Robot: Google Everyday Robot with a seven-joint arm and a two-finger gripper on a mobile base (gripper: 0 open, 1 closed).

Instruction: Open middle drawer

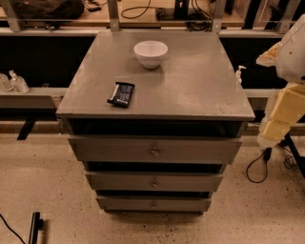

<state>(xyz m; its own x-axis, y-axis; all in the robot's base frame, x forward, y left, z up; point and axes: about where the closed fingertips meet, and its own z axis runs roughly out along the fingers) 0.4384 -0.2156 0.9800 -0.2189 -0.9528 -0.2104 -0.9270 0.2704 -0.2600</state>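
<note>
Camera view: claw (cropped) far right

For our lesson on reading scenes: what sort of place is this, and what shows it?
Probably a robotics lab or workshop. A grey chest of drawers stands alone on a speckled floor, cables trail over a workbench behind, and a robot's hand hangs to the chest's right.

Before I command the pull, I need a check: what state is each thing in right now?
Top drawer: looks shut.
Middle drawer: looks shut, nothing on its knob.
Bottom drawer: looks shut.
Bowl: upright on the cabinet top, empty.
Packet: lying flat on the top, front left of the bowl.
Gripper: at the right edge, beside the cabinet, touching no drawer.
</note>
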